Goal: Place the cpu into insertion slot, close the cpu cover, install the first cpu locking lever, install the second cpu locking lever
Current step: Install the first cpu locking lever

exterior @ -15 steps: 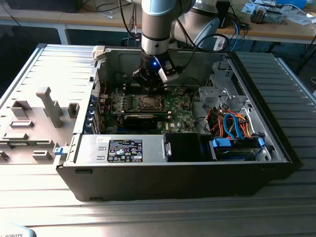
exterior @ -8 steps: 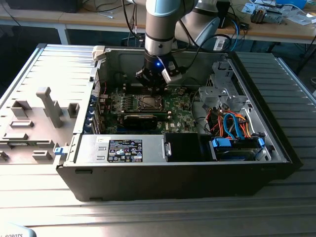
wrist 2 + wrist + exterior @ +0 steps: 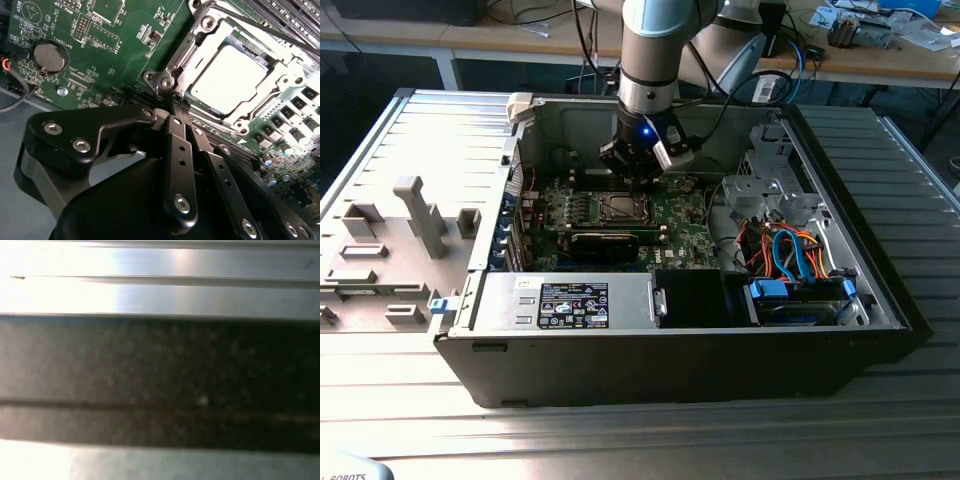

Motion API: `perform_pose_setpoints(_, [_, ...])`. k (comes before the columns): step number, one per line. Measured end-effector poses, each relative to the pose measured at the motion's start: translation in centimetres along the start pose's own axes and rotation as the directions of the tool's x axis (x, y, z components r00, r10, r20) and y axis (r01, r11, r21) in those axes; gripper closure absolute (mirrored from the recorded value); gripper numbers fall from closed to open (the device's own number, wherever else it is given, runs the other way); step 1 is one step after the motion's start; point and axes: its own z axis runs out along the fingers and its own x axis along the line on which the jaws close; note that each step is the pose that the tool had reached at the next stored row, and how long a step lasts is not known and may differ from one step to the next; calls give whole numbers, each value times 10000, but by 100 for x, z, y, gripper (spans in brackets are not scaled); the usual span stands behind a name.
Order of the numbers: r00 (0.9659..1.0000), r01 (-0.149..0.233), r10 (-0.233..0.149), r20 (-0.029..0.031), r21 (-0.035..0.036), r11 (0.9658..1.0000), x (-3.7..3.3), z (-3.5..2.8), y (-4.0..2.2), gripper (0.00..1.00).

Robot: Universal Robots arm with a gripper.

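The cpu (image 3: 227, 81), with its dull silver top, lies in the insertion slot (image 3: 620, 207) on the green board. The silvery cpu cover (image 3: 192, 52) lies flat around the chip as a frame. My gripper (image 3: 176, 102) has its black fingers (image 3: 181, 165) pressed together, and I see nothing between them. Its tips sit right at the socket's corner, beside a hinge screw (image 3: 167, 82). In the exterior view the gripper (image 3: 642, 180) hangs just above the socket's back right edge. A thin dark rod (image 3: 270, 31) runs along the socket's other side.
The work is inside an open computer case (image 3: 650, 370). A long black card (image 3: 605, 243) lies in front of the socket, and cables (image 3: 790, 250) fill the exterior view's right. A coin battery (image 3: 49, 56) and memory slots (image 3: 300, 12) flank the socket.
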Motion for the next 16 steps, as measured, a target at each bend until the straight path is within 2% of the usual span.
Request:
perform_pose_setpoints(2, [10000, 2, -2, 8, -8, 10000, -1, -51, 6, 89])
perform_pose_setpoints(3, [10000, 2, -2, -2, 16, 10000, 2, -111, 6, 89])
perform_pose_setpoints(6, [10000, 1, -1, 4, 32, 10000, 5, -215, 11, 89])
perform_pose_setpoints(8, [10000, 0, 0, 4, 57, 10000, 6, -236, -14, 89])
perform_pose_setpoints(10, [10000, -2, 2, 2, 98, 10000, 9, -241, -76, 89])
perform_pose_setpoints(11, [10000, -2, 2, -1, 138, 9999, 11, -246, -140, 89])
perform_pose_setpoints(16, [10000, -5, 5, -6, 291, 9996, 17, -254, -280, 89])
